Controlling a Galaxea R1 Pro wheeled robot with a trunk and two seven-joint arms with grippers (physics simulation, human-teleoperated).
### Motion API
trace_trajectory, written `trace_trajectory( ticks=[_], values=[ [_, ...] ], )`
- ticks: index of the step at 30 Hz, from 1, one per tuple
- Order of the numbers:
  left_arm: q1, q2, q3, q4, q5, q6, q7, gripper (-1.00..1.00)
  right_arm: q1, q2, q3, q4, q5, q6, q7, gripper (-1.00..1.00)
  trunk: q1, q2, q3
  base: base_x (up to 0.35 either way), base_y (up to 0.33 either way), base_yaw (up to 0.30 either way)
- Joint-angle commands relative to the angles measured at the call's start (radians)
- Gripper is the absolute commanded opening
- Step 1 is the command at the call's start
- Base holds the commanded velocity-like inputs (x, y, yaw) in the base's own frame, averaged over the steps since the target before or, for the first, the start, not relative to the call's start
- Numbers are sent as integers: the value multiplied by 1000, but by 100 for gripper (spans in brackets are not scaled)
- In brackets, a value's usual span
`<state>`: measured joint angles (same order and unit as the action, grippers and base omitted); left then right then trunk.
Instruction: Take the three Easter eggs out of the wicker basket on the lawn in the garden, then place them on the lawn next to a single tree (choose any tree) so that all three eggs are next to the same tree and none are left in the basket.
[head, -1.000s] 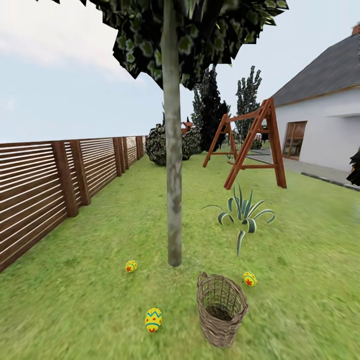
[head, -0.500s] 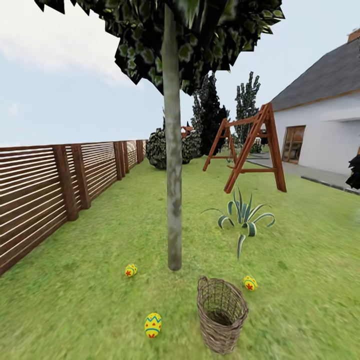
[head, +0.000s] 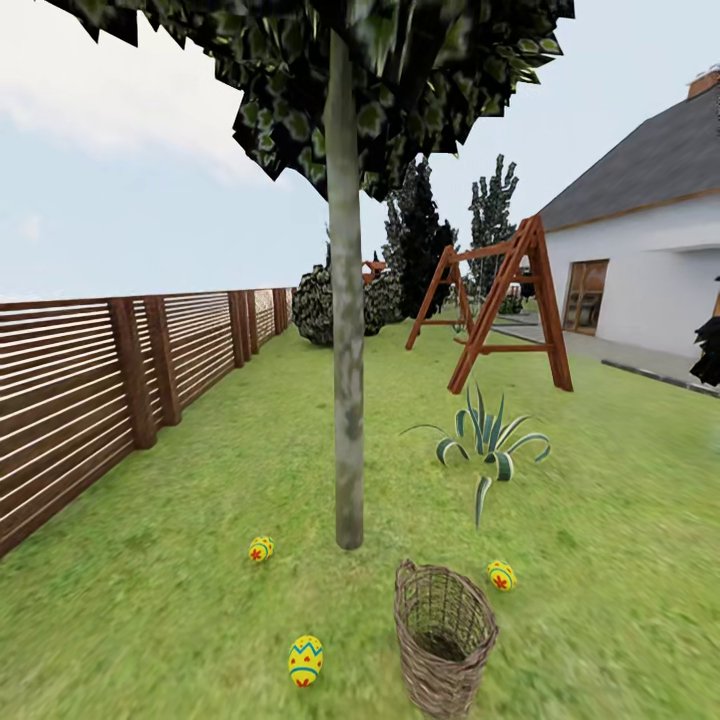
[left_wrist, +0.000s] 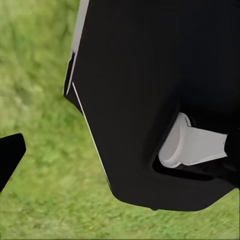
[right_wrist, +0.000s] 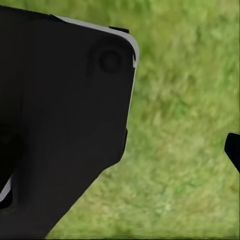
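The wide, mottled green lawn (head: 620, 520) runs open toward the right and far ahead, bounded on the left by a long brown horizontal-slat wooden fence (head: 90, 390) and on the far right by a white house with a dark grey roof (head: 650, 250). A reddish-brown wooden swing frame (head: 500, 300) stands well back on the grass, with dark conifers (head: 420, 230) behind it.

The tall tree with a slim, pale grey-green mottled trunk (head: 347, 350) rises mid-lawn, its dark leafy crown at the top of the head view. A spiky green-and-white striped plant (head: 488, 440) grows to the right of the trunk, a little farther back.

The brown open-weave wicker basket (head: 444, 640) stands upright on the grass near the trunk's base, nearer the camera and slightly right; what shows of its inside looks empty. The three small yellow Easter eggs with red flower marks and blue-green zigzags lie on the grass around it: one (head: 261, 548) left of the trunk's foot, one (head: 501, 575) just right of the basket's rim, one (head: 306, 660) well left of the basket, nearest the camera.

In each wrist view a black robot body part hangs over blurred grass; whether the left tool and right tool are open or closed cannot be told.
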<state>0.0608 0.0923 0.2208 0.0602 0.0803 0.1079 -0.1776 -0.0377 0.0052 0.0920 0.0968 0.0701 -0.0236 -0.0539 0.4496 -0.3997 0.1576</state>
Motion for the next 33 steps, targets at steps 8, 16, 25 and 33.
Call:
trace_trajectory(
  ticks=[8,16,25,33],
  values=[
    [35,-2,3,0,9,-28,-3,100,72,5,7,3,10,-4,-3,100,0,0,13,0,0,0],
    [40,-9,3,-2,9,-28,-3,100,79,5,8,2,11,0,-3,100,0,0,11,0,0,16],
    [40,-21,5,-5,9,-29,-3,100,79,6,8,1,13,2,-3,100,0,0,-3,0,0,73],
    [40,-22,5,-5,9,-29,-3,100,79,6,8,1,14,3,-3,100,0,0,-16,0,0,74]
  ],
)
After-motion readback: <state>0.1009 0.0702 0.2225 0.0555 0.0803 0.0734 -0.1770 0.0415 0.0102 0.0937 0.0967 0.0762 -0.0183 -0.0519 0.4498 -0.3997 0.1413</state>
